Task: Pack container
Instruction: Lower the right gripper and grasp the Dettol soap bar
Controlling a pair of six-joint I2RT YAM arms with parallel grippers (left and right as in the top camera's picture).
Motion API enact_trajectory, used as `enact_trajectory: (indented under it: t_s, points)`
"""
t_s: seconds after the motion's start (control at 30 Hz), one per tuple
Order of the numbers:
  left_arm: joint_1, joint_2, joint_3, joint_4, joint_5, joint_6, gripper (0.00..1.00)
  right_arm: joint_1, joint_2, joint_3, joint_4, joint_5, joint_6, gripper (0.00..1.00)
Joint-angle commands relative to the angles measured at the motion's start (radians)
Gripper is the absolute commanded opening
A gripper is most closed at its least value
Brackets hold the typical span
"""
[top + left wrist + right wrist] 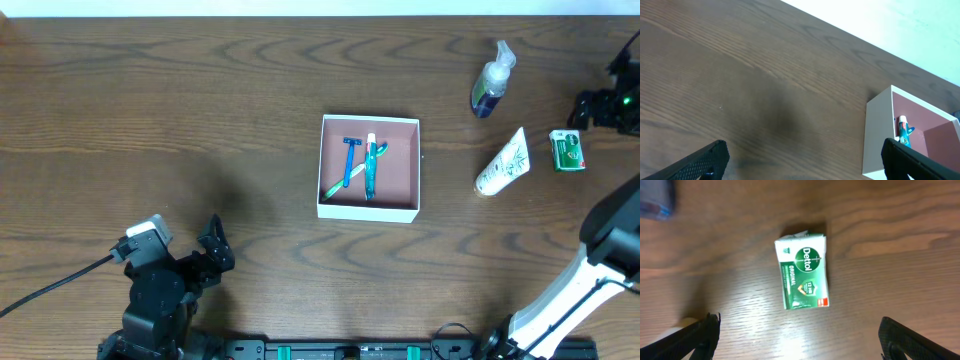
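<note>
The container [368, 211], a square white-walled box with a pink-brown inside, sits mid-table. It holds a blue razor [351, 158] and a teal toothbrush [371, 166]. Its white wall also shows in the left wrist view [877, 135]. My left gripper [215, 247] is open and empty over bare wood, front left of the box [805, 161]. My right gripper [585, 108] is open and empty at the far right. It is close to a green Dettol soap box [567, 151], which lies flat ahead of its fingers [802, 271]. In the right wrist view the gripper [800, 336] shows only its fingertips.
A white tube [503, 163] lies right of the container. A blue pump bottle [491, 81] stands behind it at the back right. The right arm's base link [600, 260] crosses the front right corner. A cable [60, 280] trails from the left arm.
</note>
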Motion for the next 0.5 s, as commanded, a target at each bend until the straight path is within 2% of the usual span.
enact_trajectory:
  t_s: [0.0,0.47]
  points:
    - [0.004,-0.006,0.0,0.002,-0.009,-0.008,0.98,-0.006,0.047,0.014,-0.001,0.024,-0.05,0.99]
    - [0.004,-0.006,0.0,0.002,-0.009,-0.008,0.98,0.006,0.209,0.013,0.003,0.084,-0.06,0.99]
